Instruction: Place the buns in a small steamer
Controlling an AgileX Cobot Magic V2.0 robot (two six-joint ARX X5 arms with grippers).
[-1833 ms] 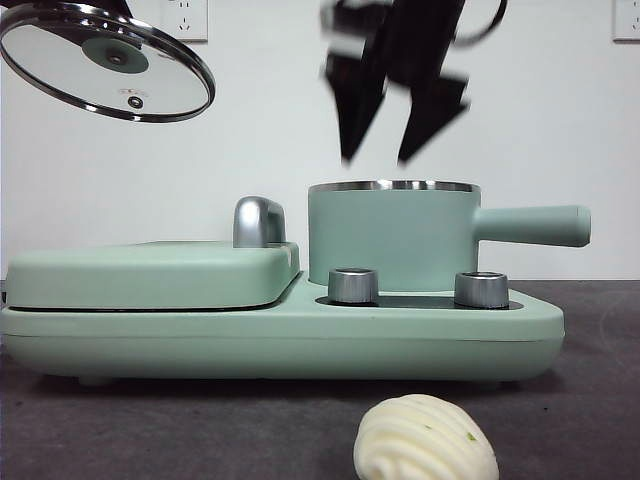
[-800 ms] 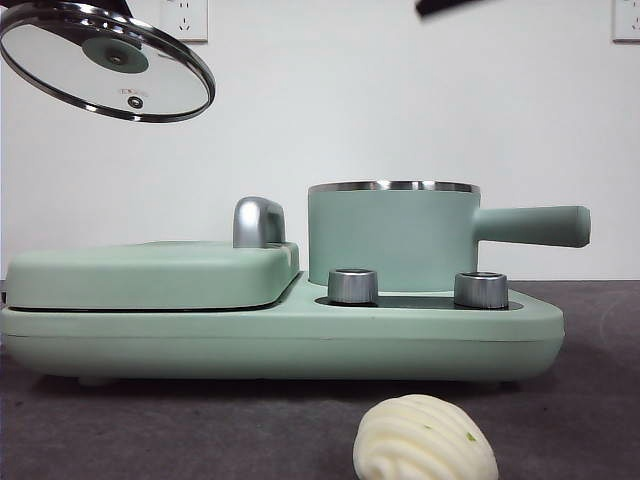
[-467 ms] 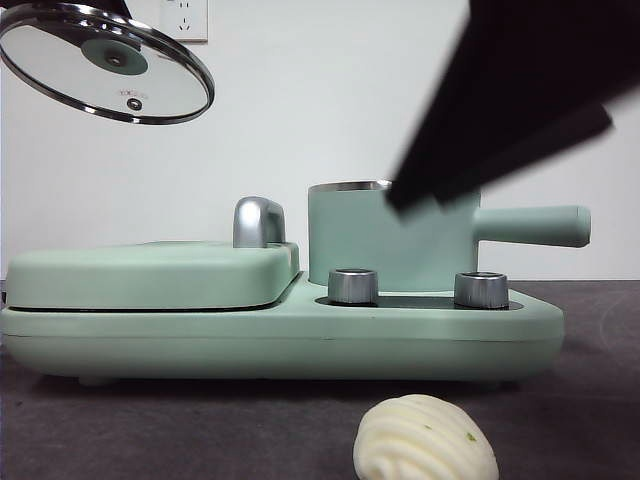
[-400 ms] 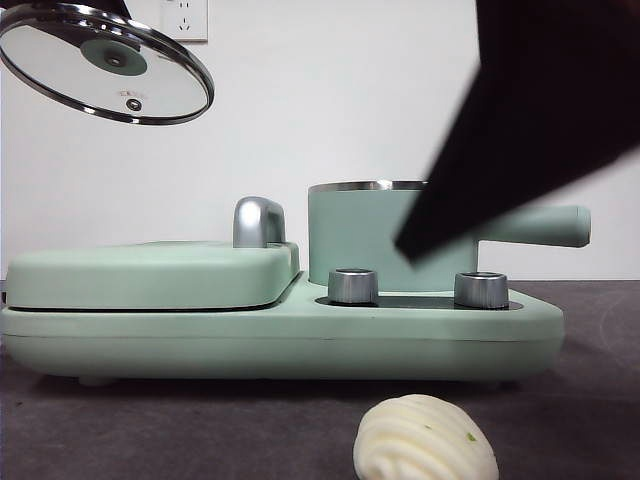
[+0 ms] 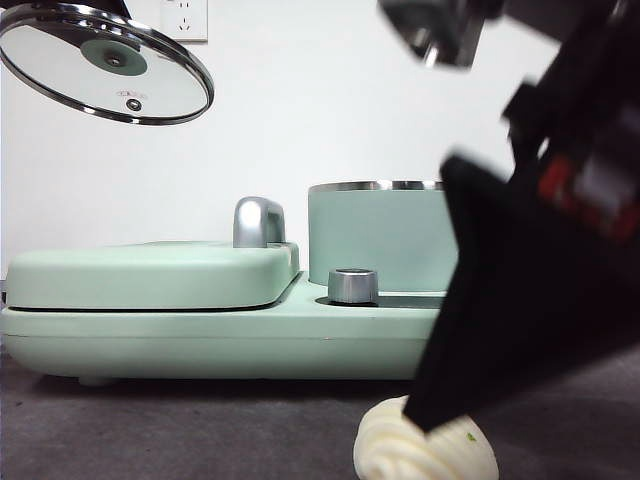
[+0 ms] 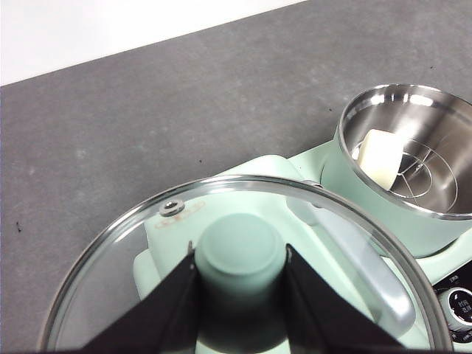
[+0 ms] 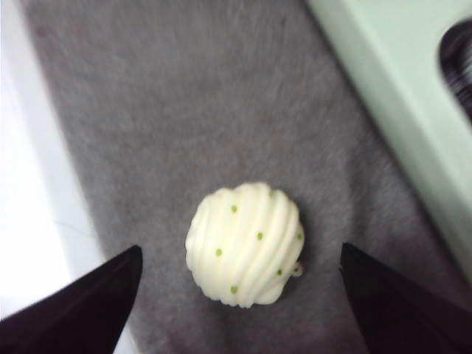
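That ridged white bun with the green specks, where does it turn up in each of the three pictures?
Front view: the ridged bun lies at the bottom edge, partly behind the right pincer.
Left wrist view: not in it; only the smooth bun inside the pot.
Right wrist view: centre, between the open jaws.
Shared landmark: the green cooker base.

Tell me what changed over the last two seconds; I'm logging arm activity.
The right gripper left the small steamer and came down open over the ridged bun. The left gripper still holds the lid aloft; the smooth bun stays in the steamer.
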